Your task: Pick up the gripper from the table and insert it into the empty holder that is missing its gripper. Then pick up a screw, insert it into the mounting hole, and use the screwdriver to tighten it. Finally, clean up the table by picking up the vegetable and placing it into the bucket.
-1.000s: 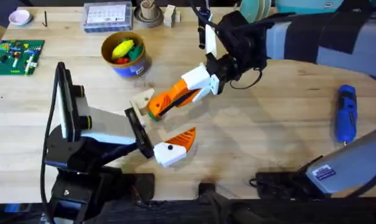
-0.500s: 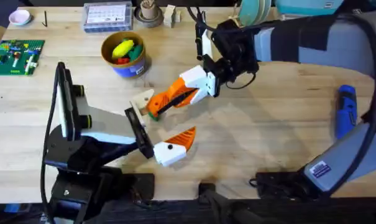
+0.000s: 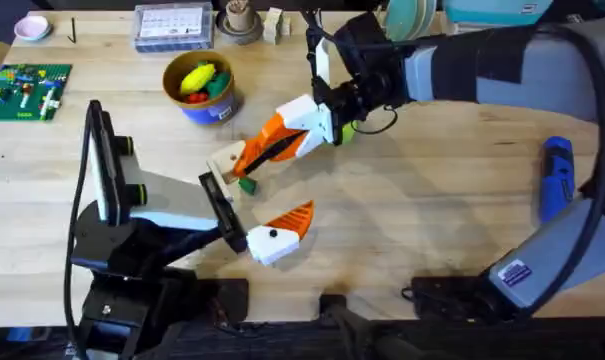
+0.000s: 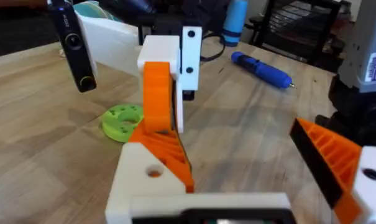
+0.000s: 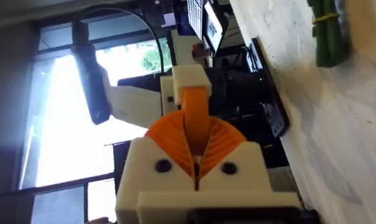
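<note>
I see the vegetable (image 3: pixel 246 185) lying on the table (image 3: pixel 412 230), at seven o'clock from my right end effector (image 3: pixel 252 155), whose pads look closed with nothing between them. The bucket (image 3: pixel 202 88) is at eleven o'clock. I should open, move over toward seven o'clock, then descend; room is free toward three o'clock.

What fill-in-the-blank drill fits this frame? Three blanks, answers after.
The blue screwdriver lies nearest the ___ arm's base.
The vegetable lies on the ___, not in the bucket.
The left tool is ___.
Missing words: right; table; open.
</note>
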Available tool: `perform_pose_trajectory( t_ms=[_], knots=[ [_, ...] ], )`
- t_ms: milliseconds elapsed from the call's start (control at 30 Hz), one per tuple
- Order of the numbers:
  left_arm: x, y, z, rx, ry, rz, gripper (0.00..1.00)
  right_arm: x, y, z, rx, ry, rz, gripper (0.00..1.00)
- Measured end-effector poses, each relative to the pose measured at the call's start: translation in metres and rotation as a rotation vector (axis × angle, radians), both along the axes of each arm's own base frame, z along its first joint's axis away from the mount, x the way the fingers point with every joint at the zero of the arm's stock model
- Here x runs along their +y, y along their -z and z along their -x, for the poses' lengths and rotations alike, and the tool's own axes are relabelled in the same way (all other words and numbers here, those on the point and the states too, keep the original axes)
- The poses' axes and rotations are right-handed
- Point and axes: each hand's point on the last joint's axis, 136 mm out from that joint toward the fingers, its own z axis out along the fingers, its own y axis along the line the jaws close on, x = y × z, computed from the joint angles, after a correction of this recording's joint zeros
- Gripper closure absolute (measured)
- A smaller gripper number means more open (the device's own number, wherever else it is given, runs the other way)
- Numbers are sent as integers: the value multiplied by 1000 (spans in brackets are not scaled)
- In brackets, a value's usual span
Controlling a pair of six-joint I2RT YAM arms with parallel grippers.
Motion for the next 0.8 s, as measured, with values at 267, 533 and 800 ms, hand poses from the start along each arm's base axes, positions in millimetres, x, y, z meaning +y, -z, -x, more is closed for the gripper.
perform_pose_trajectory(
  t_ms=[267,533,800],
  knots=[
    [2,0,-4,6,-25,3,8,10,1,7,-5,-19,13,993],
    [2,0,-4,11,-25,6,8,13,2,11,-6,-31,16,993],
    [5,0,-7,14,-49,6,8,19,1,13,-35,-40,9,994]
  ],
)
